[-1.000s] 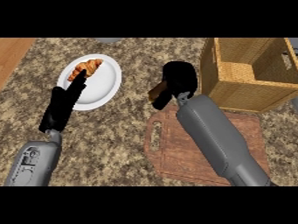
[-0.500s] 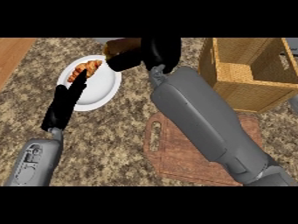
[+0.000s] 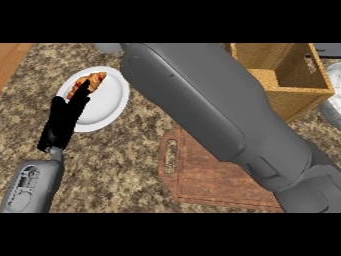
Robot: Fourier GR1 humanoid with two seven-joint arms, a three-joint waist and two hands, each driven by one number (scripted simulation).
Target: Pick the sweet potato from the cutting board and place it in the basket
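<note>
The fingers of the left hand (image 3: 64,120) lie straight and together, holding nothing, tips over the white plate (image 3: 110,100) and just touching the orange food (image 3: 86,84) on it (what it is I cannot tell). Right of that, the cutting board (image 3: 202,172) shows bare wood — no sweet potato on what shows. The right forearm (image 3: 217,110) fills the middle; its hand is out of view, so I cannot tell its fingers or what it holds. The basket (image 3: 287,75) stands far right — nearer this arm, judging by reach.
</note>
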